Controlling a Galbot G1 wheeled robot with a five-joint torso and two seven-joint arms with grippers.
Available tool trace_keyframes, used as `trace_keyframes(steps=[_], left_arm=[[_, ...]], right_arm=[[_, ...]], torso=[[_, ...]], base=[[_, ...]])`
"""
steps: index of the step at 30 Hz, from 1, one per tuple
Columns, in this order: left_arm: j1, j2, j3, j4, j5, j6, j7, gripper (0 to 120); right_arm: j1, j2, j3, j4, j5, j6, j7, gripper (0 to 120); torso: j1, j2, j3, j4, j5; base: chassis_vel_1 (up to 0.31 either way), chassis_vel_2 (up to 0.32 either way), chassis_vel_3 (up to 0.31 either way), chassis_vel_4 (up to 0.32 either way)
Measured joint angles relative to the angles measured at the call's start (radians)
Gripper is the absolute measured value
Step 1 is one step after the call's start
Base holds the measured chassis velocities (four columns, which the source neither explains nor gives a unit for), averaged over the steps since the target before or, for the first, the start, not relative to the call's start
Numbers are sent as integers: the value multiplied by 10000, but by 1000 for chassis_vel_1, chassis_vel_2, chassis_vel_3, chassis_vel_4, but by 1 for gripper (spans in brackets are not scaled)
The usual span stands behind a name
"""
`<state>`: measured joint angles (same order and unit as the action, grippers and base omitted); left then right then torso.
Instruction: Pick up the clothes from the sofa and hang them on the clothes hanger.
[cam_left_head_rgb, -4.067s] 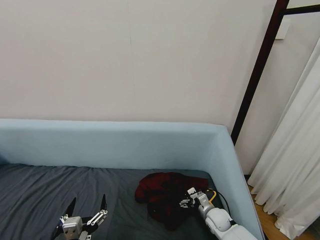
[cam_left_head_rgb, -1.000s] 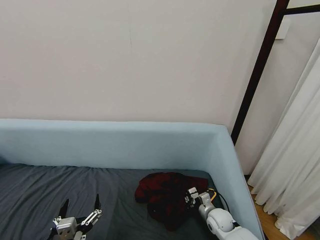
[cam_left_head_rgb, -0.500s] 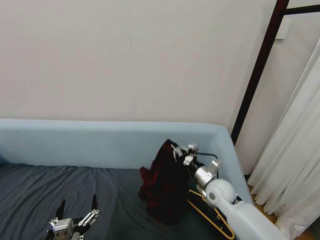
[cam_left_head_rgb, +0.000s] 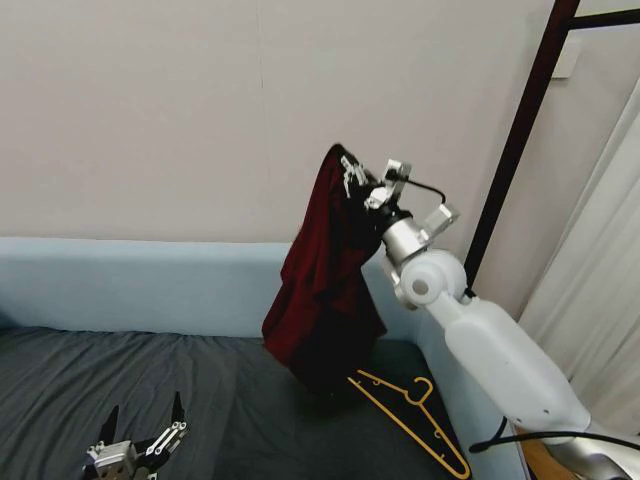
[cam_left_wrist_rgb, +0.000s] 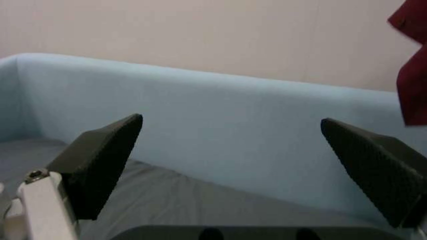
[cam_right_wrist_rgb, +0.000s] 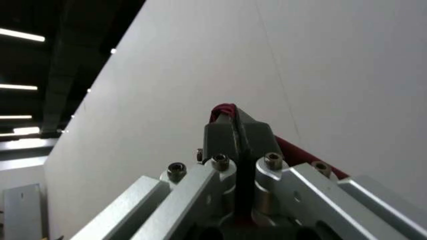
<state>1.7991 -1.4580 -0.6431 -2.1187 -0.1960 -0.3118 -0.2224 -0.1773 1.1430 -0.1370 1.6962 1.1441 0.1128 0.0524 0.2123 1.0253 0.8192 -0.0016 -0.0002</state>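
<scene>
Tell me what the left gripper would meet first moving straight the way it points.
Probably the sofa's light blue backrest: the left gripper, fingers open, faces it dead ahead, with nothing visible between. The red garment, held up by the right gripper, hangs off to the side. Depth is unclear.

A light blue sofa (cam_left_head_rgb: 130, 285) with a dark grey seat; a yellow hanger (cam_left_head_rgb: 400, 392) lies near its right end

You have the dark red cloth garment (cam_left_head_rgb: 325, 290) hanging from your right gripper (cam_left_head_rgb: 352, 180), above the right end of the pale blue upholstered sofa (cam_left_head_rgb: 150, 285). The yellow wire hanger (cam_left_head_rgb: 410, 405) lies on the seat beneath it, by the right arm. Your left gripper (cam_left_head_rgb: 143, 408) hovers over the seat's front left.
</scene>
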Motion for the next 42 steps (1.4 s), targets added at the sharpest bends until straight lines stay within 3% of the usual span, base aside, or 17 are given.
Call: trace_keyframes(steps=[5, 9, 16, 22, 25, 30, 42], left_arm=[[-112, -26, 34, 167, -4, 0, -1, 100], [-182, -39, 55, 321, 3, 8, -1, 100], [-255, 15, 7, 397, -10, 43, -2, 100], [-378, -57, 168, 511, 92, 131, 50, 100], [-423, -72, 216, 513, 124, 201, 64, 100], [-414, -43, 225, 484, 142, 231, 80, 100], [-234, 195, 16, 221, -6, 165, 50, 100]], right_arm=[[303, 221, -177, 348, 185, -90, 193, 0], [-421, 486, -205, 376, 163, -164, 473, 0], [-3094, 211, -428, -394, -957, -988, 1677, 0], [-5433, -205, -1052, -604, -2424, -905, 821, 0], [-5812, -168, -1060, -750, -2817, -778, 613, 0], [-5214, -147, -690, -1115, -2799, -724, 535, 0], [-1698, -669, -43, -3066, -1920, -525, -145, 0]], torso=[[0, 1, -1, 1, -1], [0, 1, -2, 4, -1], [0, 0, 0, -1, 4], [-1, 0, -1, -2, 4], [-3, 1, -2, -3, 3], [-2, 1, -1, 4, 1], [-1, 0, 1, 1, 1]], base=[[0, 0, 0, 0], [0, 0, 0, 0], [0, 0, 0, 0], [0, 0, 0, 0], [0, 0, 0, 0], [0, 0, 0, 0], [0, 0, 0, 0]])
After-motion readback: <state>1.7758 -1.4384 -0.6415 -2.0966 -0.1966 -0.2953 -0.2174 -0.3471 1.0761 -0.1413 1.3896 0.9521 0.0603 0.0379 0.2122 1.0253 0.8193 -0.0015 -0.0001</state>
